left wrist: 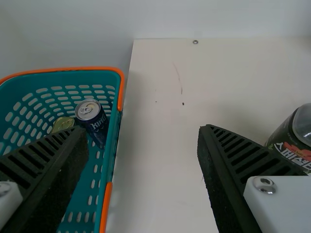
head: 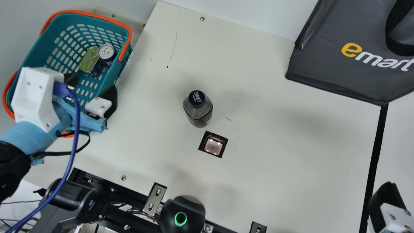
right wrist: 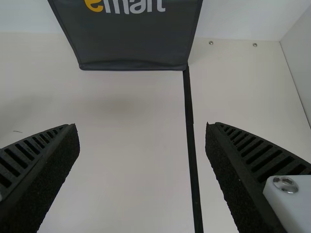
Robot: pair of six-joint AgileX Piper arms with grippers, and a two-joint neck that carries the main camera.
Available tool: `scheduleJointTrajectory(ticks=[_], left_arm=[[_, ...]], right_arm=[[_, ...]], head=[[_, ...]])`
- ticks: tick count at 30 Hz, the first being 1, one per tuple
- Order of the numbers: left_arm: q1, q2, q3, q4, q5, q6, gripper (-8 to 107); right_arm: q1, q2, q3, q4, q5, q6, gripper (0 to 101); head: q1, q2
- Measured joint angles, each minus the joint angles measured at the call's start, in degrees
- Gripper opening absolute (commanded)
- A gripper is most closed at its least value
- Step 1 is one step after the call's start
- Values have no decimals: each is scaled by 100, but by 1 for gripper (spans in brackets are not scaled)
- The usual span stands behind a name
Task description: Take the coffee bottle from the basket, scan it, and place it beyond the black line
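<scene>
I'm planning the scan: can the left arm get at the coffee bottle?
Probably yes: the left hand is open, and nothing seems to stand between it and the upright coffee bottle.

The teal, perforated basket (head: 38,50) looks like smooth plastic, the round, silver-topped navy can (head: 106,51) like shiny metal, the dark grey, boxy bag (head: 323,61) like matt cloth; the flat cream table (head: 275,161) looks smooth.

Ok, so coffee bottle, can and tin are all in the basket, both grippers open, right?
One miss: the coffee bottle isn't in the basket. Main view shows it upright on the table, next to the scanner window. Rest holds: can and tin in the basket, left gripper and right gripper open.
</scene>
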Motion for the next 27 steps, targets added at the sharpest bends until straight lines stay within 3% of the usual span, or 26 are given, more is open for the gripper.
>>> scheduleJointTrajectory(ticks=[27], left_arm=[[-34,-46,22,0,21,-10,90]], right_arm=[[0,0,0,0,0,0,91]], head=[[0,0]])
